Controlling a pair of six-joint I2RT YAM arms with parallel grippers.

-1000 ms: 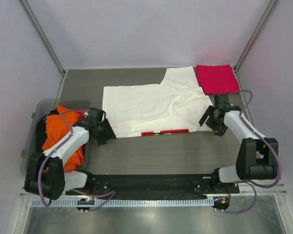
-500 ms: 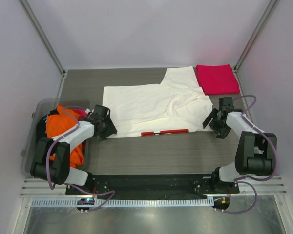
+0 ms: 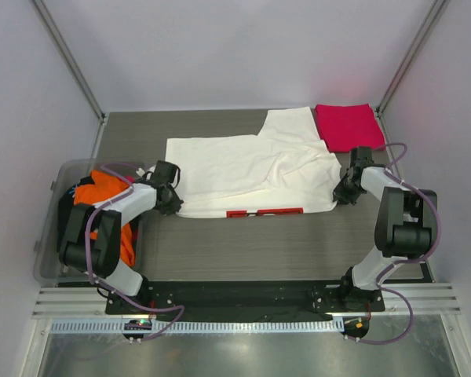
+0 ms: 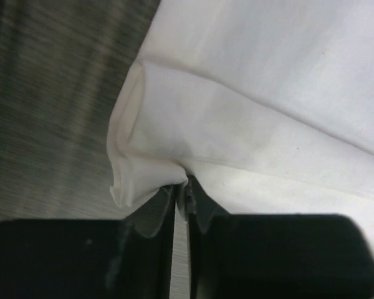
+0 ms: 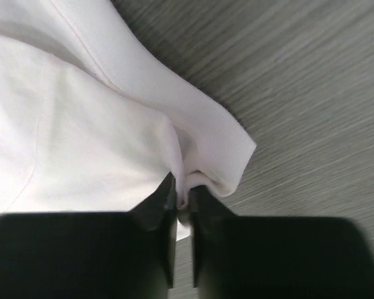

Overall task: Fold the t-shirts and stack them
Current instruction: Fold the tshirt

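as both of my claws are down at the table [image 3: 251, 251], each has a pinch of the same garment: the white t-shirt [image 3: 235, 165], one of five shirts i can count. it lies spread across the middle of the table, with its one red panel [image 3: 264, 212] showing at the near hem.

my left claw [image 3: 169, 196] is at the shirt's near left corner. in the left wrist view its two fingers [image 4: 151, 215] are pressed together with a thin fold of white cloth caught between them, and the corner bunches into a small roll just beyond the tips. my right claw [image 3: 347, 188] is at the shirt's right edge. its two fingers [image 5: 154, 208] are likewise closed on a ridge of white cloth, and a hemmed edge curls over beside them onto bare table.

the second shirt, the pink-red t-shirt [image 3: 347, 127], sits folded into a neat rectangle at the far right corner, its edge against the white shirt and apart from both claws. the third, fourth and fifth are in the one clear plastic bin [image 3: 47, 243] at the left edge: the orange t-shirt [image 3: 94, 196] is heaped up, and the dark t-shirt [image 3: 67, 216] is bunched against its left side, and another pink-red one is in there too. my left arm reaches across the orange heap.
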